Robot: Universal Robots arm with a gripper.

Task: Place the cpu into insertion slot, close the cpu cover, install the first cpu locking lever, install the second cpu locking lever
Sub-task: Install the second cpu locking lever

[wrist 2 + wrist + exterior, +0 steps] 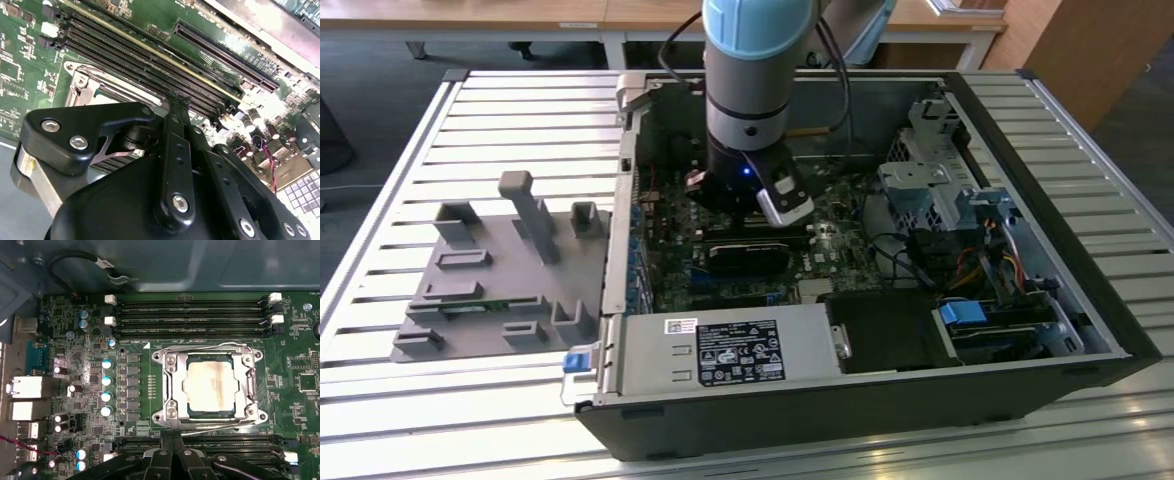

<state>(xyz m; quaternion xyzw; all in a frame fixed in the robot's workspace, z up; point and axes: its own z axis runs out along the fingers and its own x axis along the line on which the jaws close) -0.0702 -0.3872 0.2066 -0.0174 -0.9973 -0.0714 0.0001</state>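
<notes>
First wrist view: the pale silvery square cpu [210,385] is seen seated under the closed silvery metal-frame cpu cover [172,386], levers apparently latched. The black claw [172,439], fingers pressed together and empty, is best kept clear of the memory slots.

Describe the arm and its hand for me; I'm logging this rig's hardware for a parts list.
The arm is a round tube with a light blue cap, a silver-grey section below it and a black wrist carrying a small blue light. A black cable runs alongside it. The hand is matte black, built of flat linkage bars joined by silver screws, with a grey metal block at one side.
</notes>
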